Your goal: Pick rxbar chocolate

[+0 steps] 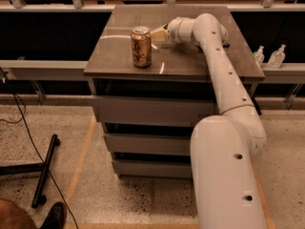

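Observation:
The gold-brown drink can stands upright on the brown table top, near its front left. My gripper is low over the table, just right of and behind the can's top, pointing left at it. The white arm reaches in from the lower right. The rxbar chocolate does not show as such. A small dark thing peeks out behind the arm's far side, and I cannot tell what it is.
The table is a drawer cabinet on a speckled floor. A shelf with two small bottles runs behind at the right. A black stand leg and a cable lie on the floor at the left.

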{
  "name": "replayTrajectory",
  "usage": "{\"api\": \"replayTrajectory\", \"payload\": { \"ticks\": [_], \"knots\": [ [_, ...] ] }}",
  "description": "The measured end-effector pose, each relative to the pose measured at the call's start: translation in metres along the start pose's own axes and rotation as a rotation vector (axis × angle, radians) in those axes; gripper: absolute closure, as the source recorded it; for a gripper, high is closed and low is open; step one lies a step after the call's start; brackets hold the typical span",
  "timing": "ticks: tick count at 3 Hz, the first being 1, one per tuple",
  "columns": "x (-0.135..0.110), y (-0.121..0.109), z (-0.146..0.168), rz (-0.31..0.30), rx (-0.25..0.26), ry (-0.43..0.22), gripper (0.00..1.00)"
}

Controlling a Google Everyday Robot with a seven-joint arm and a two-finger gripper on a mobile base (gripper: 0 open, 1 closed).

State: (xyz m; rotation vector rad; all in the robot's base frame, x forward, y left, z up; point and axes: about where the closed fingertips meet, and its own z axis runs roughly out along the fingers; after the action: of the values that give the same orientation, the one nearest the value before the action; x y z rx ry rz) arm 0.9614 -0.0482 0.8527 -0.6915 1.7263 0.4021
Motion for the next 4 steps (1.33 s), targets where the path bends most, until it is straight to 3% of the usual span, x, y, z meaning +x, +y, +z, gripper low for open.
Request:
{"api": "replayTrajectory", "payload": {
  "ticks": [2,4],
  "knots": [
    [0.0092,0.0002,0.0061,-0.01,0.014,0.037,0.0],
    [0.014,-0.001,0.0068,-0.014,0.025,0.048,0.41]
  ]
}}
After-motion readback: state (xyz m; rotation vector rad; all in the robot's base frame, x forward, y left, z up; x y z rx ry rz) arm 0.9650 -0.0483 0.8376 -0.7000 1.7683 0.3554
